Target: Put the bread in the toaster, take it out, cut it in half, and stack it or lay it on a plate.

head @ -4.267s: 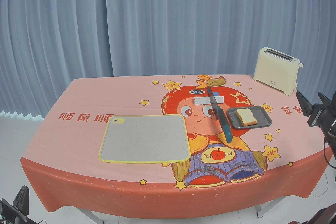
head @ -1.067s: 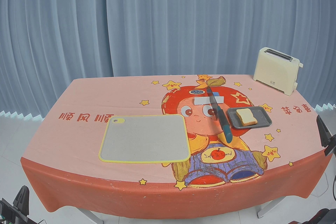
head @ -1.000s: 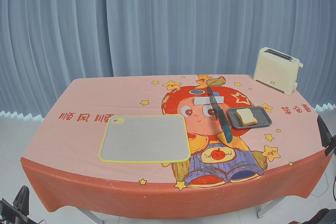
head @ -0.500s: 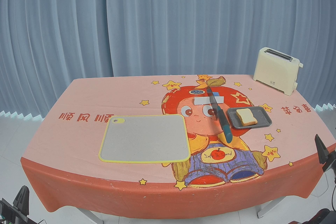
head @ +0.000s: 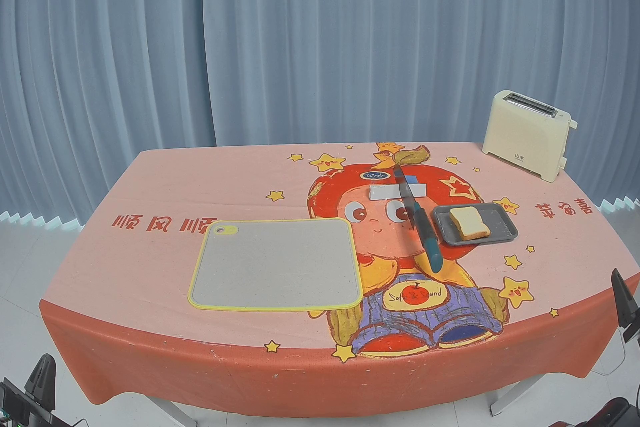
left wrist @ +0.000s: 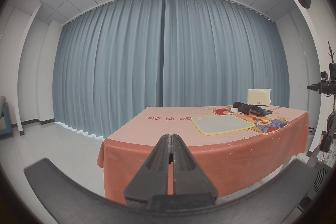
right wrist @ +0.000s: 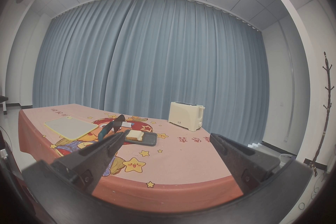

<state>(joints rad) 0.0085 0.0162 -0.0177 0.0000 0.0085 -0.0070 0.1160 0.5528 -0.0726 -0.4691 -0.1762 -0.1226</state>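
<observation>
- Right now, the table (head: 167, 195) under its pink cartoon cloth carries everything, and both my arms sit off it.
- The yellow-rimmed grey cutting board (head: 277, 263) lies flat by the front edge, left of the middle.
- The cream toaster (head: 528, 135) stands upright at the far right corner, slot upward.
- My left gripper (left wrist: 171, 137) hangs off the front left corner, lower than the tabletop, its fingers pressed together on nothing.
- My right gripper (right wrist: 166, 136) sits just off the right edge near the front corner, fingers spread wide and nothing between them.
- The dark grey tray (head: 500, 223) lies right of the middle, between the toaster and the front edge, well apart from both.
- The knife (head: 420, 221) lies just beside the tray's left rim, teal handle toward the front edge and dark blade toward the far edge.
- The bread (head: 470, 223), one slice, lies flat on the tray's left half.
- A white and blue strip (head: 387, 191) lies under the blade's far end.
</observation>
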